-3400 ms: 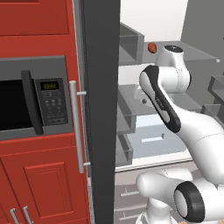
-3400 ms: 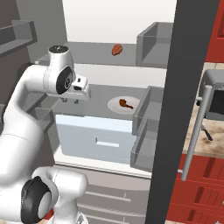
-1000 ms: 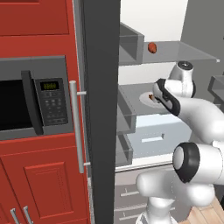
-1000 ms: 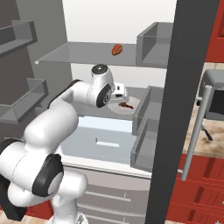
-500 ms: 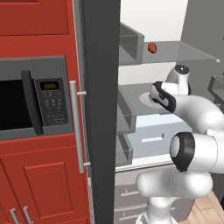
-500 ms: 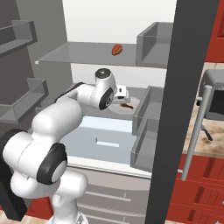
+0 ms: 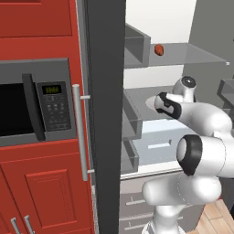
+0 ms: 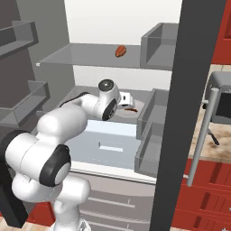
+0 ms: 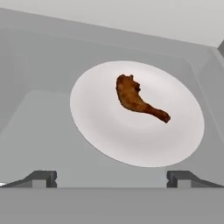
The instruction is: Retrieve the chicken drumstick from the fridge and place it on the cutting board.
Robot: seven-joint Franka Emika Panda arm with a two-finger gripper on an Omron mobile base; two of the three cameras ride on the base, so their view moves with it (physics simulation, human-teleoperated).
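The chicken drumstick (image 9: 138,99) is a small reddish-brown piece lying on a white plate (image 9: 100,135) on the fridge's middle shelf. In the right base view a sliver of the drumstick (image 8: 131,109) shows just past my hand. My gripper (image 9: 111,178) hovers over the plate's near side, open, with its two fingertips (image 9: 43,177) spread wide and nothing between them. The gripper (image 8: 125,99) is reached into the open fridge (image 8: 180,113), whose dark door edge (image 7: 107,114) stands in front. The cutting board is out of view.
A rounded orange-brown lump (image 8: 120,51) sits on the glass shelf above. Grey door bins (image 8: 151,131) flank the shelf, and a pale drawer (image 8: 108,144) lies below it. A microwave (image 7: 27,105) set in red cabinets (image 7: 41,201) stands left of the fridge.
The arm has swung down from beside the upper shelf and reached in over the plate. Over the last second it pushed slightly deeper. The jaws have stayed open.
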